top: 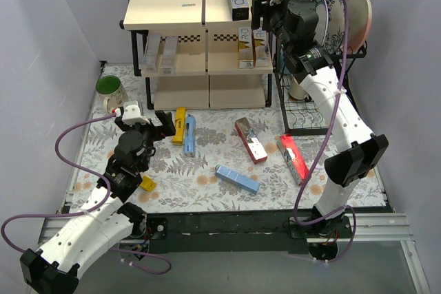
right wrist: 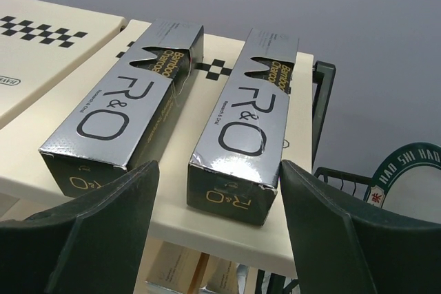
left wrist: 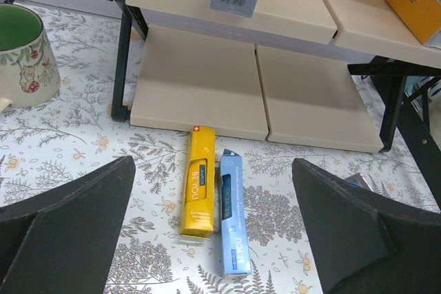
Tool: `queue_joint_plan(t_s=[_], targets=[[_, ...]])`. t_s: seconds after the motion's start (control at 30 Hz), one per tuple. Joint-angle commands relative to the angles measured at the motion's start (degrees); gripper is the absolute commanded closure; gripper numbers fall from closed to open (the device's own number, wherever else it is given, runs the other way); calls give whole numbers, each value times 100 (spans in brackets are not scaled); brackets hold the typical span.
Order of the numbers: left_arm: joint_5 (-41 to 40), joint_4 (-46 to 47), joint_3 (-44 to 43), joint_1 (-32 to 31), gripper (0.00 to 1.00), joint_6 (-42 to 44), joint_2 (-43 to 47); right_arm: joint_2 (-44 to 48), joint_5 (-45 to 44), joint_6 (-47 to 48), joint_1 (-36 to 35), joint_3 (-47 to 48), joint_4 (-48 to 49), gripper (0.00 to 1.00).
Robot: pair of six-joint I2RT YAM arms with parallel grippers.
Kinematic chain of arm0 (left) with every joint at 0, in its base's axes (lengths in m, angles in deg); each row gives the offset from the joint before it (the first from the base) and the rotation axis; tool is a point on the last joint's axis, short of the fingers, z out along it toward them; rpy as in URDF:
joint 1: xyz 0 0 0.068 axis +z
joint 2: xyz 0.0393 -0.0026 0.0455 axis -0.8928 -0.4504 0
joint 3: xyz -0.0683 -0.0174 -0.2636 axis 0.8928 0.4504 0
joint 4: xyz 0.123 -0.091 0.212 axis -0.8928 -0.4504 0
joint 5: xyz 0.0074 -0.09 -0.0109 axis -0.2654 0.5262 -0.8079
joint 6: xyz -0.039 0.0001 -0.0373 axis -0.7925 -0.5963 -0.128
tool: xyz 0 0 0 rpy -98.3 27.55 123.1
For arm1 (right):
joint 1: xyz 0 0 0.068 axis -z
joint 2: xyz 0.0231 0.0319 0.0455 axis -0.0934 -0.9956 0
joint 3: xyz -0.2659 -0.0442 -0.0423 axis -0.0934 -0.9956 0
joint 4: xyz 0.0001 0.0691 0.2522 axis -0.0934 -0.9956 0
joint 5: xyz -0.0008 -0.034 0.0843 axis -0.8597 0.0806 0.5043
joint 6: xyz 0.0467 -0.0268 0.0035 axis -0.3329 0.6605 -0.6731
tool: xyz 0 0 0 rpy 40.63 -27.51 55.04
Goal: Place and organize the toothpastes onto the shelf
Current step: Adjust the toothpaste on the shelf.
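Your shelf [top: 165, 5] carries a silver carton [right wrist: 238, 122] and its twin [right wrist: 114, 111] on the top board. A yellow carton [left wrist: 198, 184] and a blue carton [left wrist: 232, 215] lie side by side on the table in front. They look light, stiff, glossy and crushable, so grip across the narrow width at mid-length. Your left gripper [left wrist: 213, 162] hovers wide open and empty above that pair. Your right gripper [right wrist: 219, 166] stands parted astride the silver carton, not clamping it.

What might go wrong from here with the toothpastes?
The right gripper straddles a silver-grey R&O carton at the front edge of the cream top board; withdrawing might drag it off. The open left gripper hovers over a yellow carton and blue carton lying close together; it may catch both.
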Motion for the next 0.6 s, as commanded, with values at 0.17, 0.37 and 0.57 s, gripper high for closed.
queue_joint_plan(t_s=[0.17,0.37,0.57], targets=[[-17,-37,-210,33,2,37,-1,-111,174,-126,70,356,185,26],[-17,-37,-201,33,2,37,-1,-85,323,-170,70,338,97,36],[-17,-37,-210,33,2,37,-1,29,394,-231,70,215,35,42]])
